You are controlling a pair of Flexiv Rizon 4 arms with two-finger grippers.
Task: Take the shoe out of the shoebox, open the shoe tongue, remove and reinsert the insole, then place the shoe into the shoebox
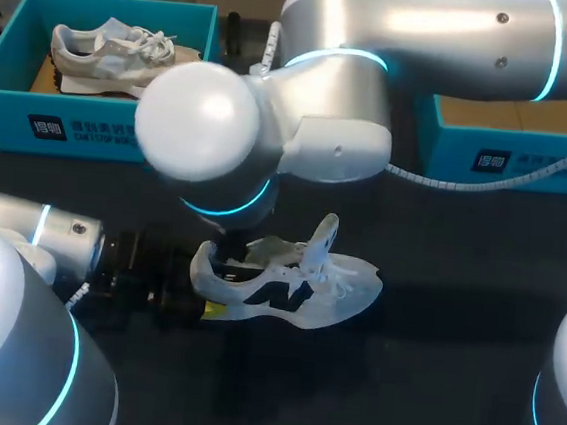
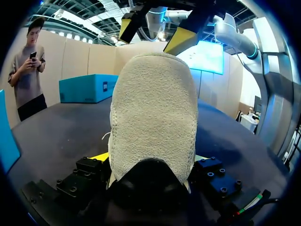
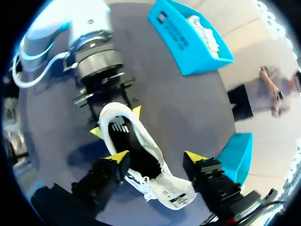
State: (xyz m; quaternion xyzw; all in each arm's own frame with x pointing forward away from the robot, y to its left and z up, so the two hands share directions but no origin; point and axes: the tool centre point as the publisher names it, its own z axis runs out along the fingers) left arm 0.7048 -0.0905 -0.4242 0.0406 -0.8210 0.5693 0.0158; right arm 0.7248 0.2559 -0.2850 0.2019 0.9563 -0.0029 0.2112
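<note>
Right wrist view: the shoe [image 3: 146, 147] lies on the table [image 3: 188, 103], heel clamped by the left gripper [image 3: 116, 123]. Above its opening the right gripper [image 3: 156, 157] hangs spread wide. The tongue [image 3: 174, 195] looks folded forward — so the insole [image 3: 123, 137] is probably next: descend, pinch its edge.

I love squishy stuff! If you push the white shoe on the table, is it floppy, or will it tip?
Probably no tipping: the white shoe sits flat on its sole, and the left gripper pinches its heel. Its upper looks soft, since the tongue stands bent up, so it would likely squash.
</note>
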